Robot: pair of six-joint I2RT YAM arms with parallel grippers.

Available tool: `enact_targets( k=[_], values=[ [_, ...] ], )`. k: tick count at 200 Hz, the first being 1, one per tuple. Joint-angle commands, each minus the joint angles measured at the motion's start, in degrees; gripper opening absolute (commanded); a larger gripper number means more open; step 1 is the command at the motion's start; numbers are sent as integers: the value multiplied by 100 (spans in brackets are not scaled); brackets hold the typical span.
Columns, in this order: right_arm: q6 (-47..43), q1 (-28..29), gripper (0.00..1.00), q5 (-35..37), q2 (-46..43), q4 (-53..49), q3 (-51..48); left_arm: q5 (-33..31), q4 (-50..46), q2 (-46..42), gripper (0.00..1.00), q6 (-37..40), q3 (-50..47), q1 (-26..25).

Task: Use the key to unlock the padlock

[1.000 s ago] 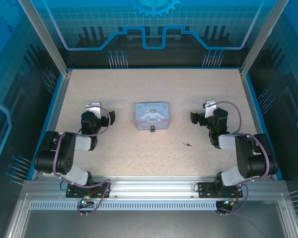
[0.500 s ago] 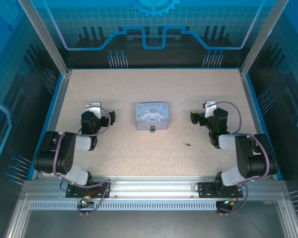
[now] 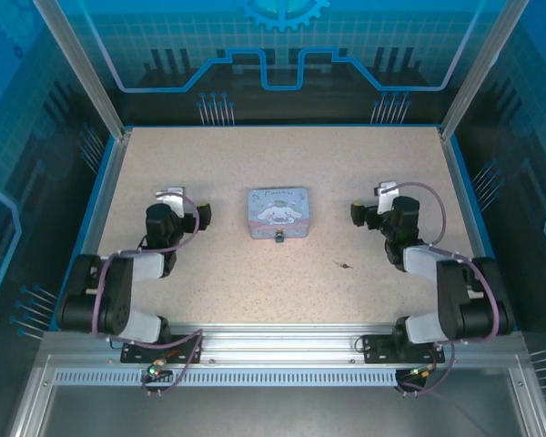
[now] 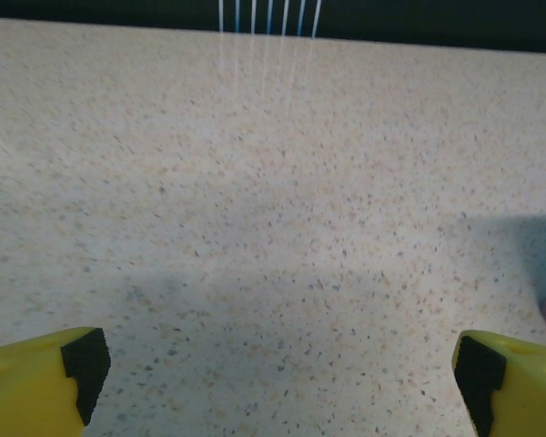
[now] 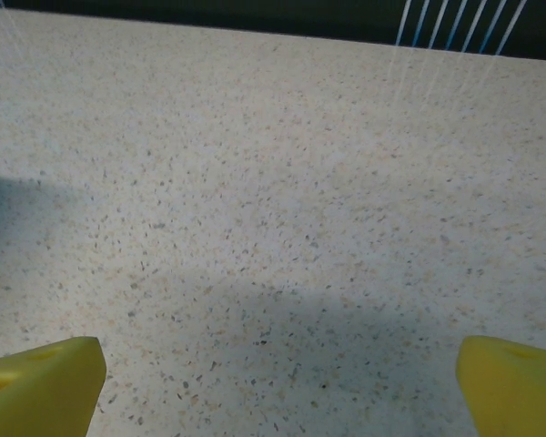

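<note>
Left hand (image 4: 275, 390) is spread wide and empty, with only bare speckled surface (image 3: 200, 159) between the yellow fingers (image 4: 38, 387). Right hand (image 5: 278, 391) is the same, released and holding nothing.

From the top camera, the padlock (image 3: 278, 238) sits against the near edge of the pale cartoon tin (image 3: 278, 211), mid-surface between my two arms. It's too small for me to tell whether it is hooked through the tin's latch or just touching it. The key (image 3: 344, 266) lies flat on the surface, apart from the tin, toward my right side and nearer my bases than the padlock.

Handling, my guess:
- **Key:** stiff thin metal, very light and lying flat, so it will likely skate on the hard top when I pinch. I should take it by the wider head and leave the blade sticking out. I can't tell which end is which from here.
- **Padlock:** rigid, small, dense for its size. I'd clamp the body by its flat sides and keep the keyhole uncovered.
- **Tin:** looks light, so it may slide if I push on the lock.
</note>
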Motion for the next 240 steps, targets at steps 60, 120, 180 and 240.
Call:
enact_targets(
  k=[60, 120, 180, 240],
  values=[
    [2924, -807, 100, -1258, -4, -4169, 1992, -59, -4489, -1287, 99, -2791, 1961, -98],
    [2705, -19, 91, -2184, 258, -5019, 1720, 67, -5364, -1202, 99, -3633, 2114, -1744],
    [3084, 634, 86, -1944, 286, -4524, 1139, -228, -4589, -1225, 99, -4599, 1481, -2954],
    [3514, 1498, 85, -1434, 83, -4599, 805, -403, -4451, -1177, 99, -4794, 1480, -3349]
  ],
)
